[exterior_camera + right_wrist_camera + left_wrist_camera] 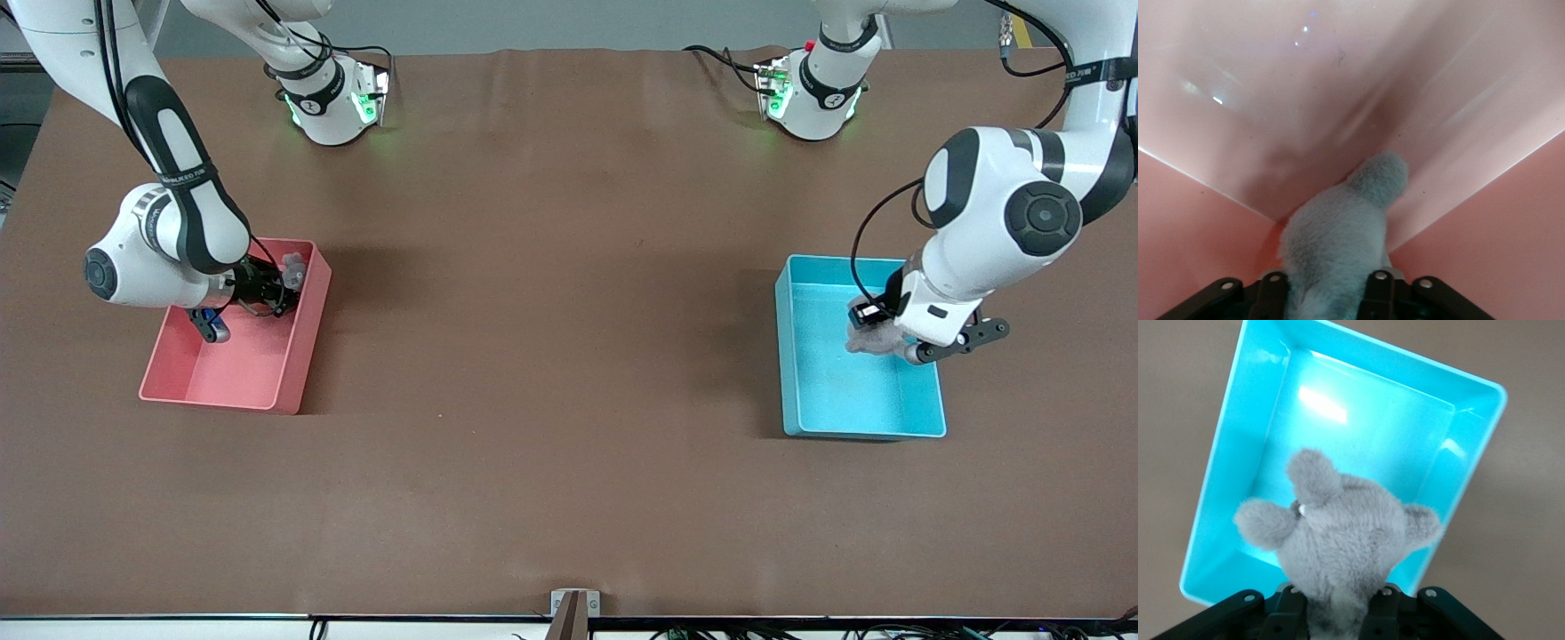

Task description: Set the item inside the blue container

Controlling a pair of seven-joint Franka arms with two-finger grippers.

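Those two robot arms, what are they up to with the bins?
The left gripper is shut on a grey plush toy and holds it over the blue container, not yet let go. At the right arm's end of the table, the right gripper is down inside the pink bin, closing around a second grey plush toy in a corner of it.

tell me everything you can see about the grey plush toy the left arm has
The grey plush toy is a small fuzzy stuffed animal with rounded ears or limbs sticking out. The left gripper is shut on it, holding it up over the inside of the blue container. Its face is not in view, and it is not resting on the container's floor.
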